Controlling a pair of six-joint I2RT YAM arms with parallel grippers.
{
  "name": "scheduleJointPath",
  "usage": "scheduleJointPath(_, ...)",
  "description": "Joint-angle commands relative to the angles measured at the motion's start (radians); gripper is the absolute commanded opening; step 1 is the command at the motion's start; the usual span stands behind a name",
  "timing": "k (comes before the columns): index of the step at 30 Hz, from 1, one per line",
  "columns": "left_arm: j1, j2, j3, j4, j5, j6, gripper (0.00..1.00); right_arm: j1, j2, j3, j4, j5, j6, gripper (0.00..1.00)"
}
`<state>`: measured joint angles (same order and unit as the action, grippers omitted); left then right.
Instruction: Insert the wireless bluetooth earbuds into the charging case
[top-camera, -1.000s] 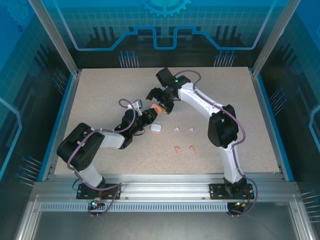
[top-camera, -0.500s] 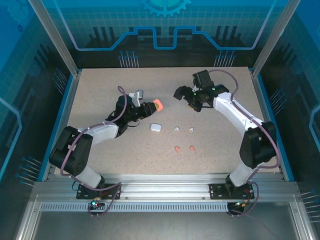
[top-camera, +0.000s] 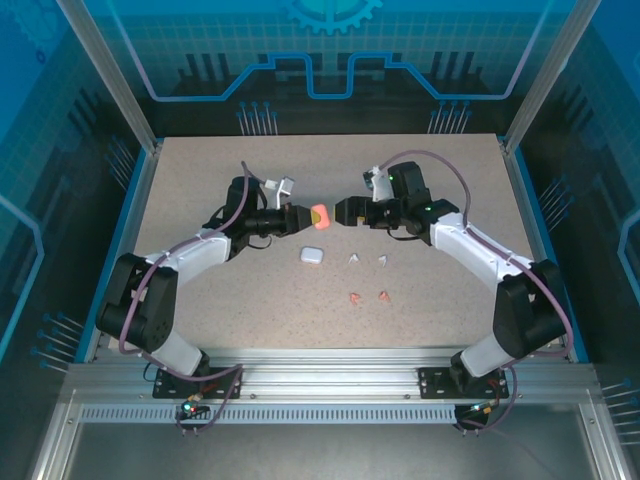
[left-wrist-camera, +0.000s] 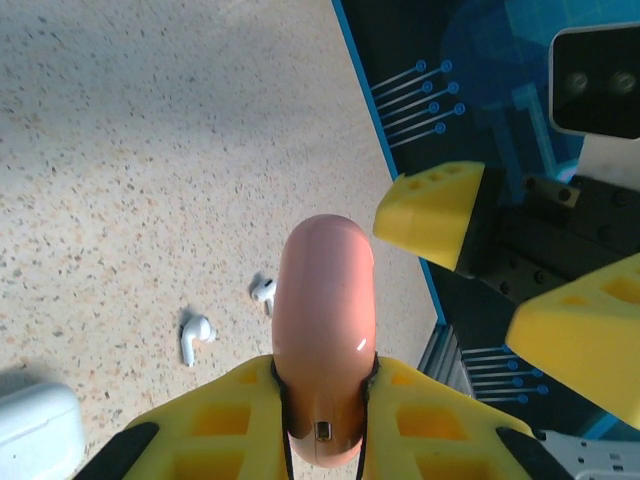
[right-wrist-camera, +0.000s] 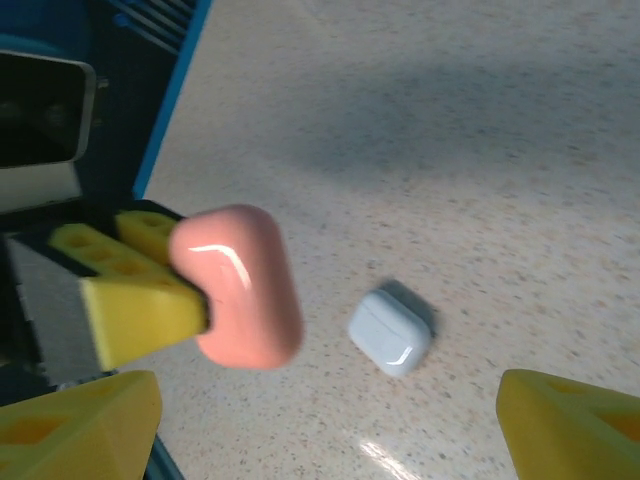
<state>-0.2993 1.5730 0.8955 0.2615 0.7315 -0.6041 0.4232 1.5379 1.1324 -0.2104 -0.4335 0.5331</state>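
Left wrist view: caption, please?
Left gripper holds the pink case toward the open right gripper; two white earbuds lie nearby.

table (top-camera: 200, 190): speckled beige top, blue rim down the left and right edges
white case (top-camera: 312, 255): flat on the top near the middle, lid closed, nothing touching it
left white earbud (top-camera: 352, 258): just right of the white case, clear gap between them
right white earbud (top-camera: 383, 260): further right, level with the first, the two apart
left pink earbud (top-camera: 353, 297): nearer than the left white earbud, roughly in line with it
right pink earbud (top-camera: 383, 295): beside the other pink one, apart from it
layout: four buds make a rough rectangle, right of the case and nearer
far half, left side, right side: speckled surface with nothing lying on it, the two arms reaching over it
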Motion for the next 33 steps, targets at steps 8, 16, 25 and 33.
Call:
scheduleJointPath(8,0.000,-0.036,0.008,0.000,0.051,0.014,0.00,0.043,0.095,0.053,0.036,-0.068,-0.052,0.86)
scheduleJointPath(16,0.000,-0.056,-0.007,0.019,0.058,0.012,0.00,0.027,0.132,0.037,0.042,-0.038,-0.041,0.85)
scheduleJointPath(25,0.000,-0.069,-0.015,0.038,0.070,0.004,0.00,-0.020,0.143,-0.006,0.075,-0.032,-0.005,0.84)
scheduleJointPath(33,-0.001,-0.080,-0.028,0.056,0.072,-0.005,0.00,-0.023,0.154,-0.017,0.074,-0.025,-0.002,0.83)
